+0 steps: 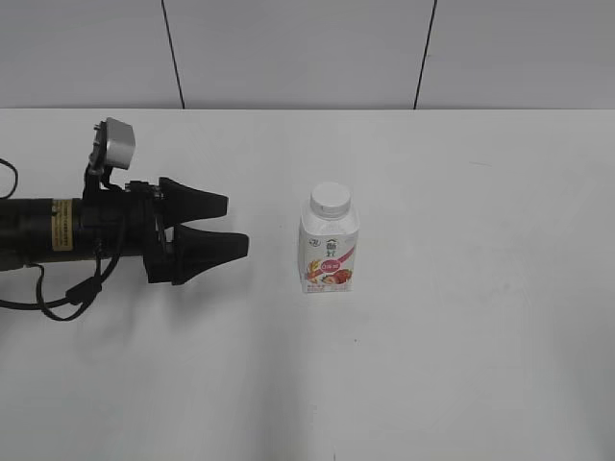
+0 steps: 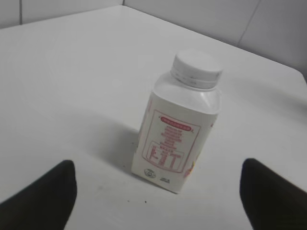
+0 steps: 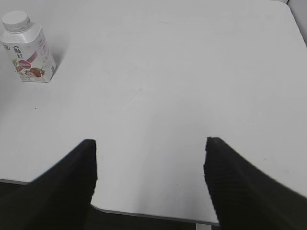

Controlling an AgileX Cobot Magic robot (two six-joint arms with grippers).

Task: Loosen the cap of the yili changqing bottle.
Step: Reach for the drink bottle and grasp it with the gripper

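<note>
The yili changqing bottle (image 1: 330,248) stands upright on the white table, a small white squarish bottle with a pink-red label. Its round white cap (image 1: 330,197) sits on the neck. My left gripper (image 1: 234,224) is open and empty, a short way left of the bottle, pointing at it. In the left wrist view the bottle (image 2: 177,129) and cap (image 2: 197,68) stand between and beyond the open jaws (image 2: 158,189). My right gripper (image 3: 149,146) is open and empty near the table's front edge, far from the bottle (image 3: 28,53), whose cap (image 3: 15,20) shows there. It is outside the exterior view.
The white table (image 1: 461,336) ends at a grey panelled wall (image 1: 307,48) at the back. Its front edge (image 3: 144,213) shows under the right gripper. A loose black cable (image 1: 67,298) hangs under the left arm.
</note>
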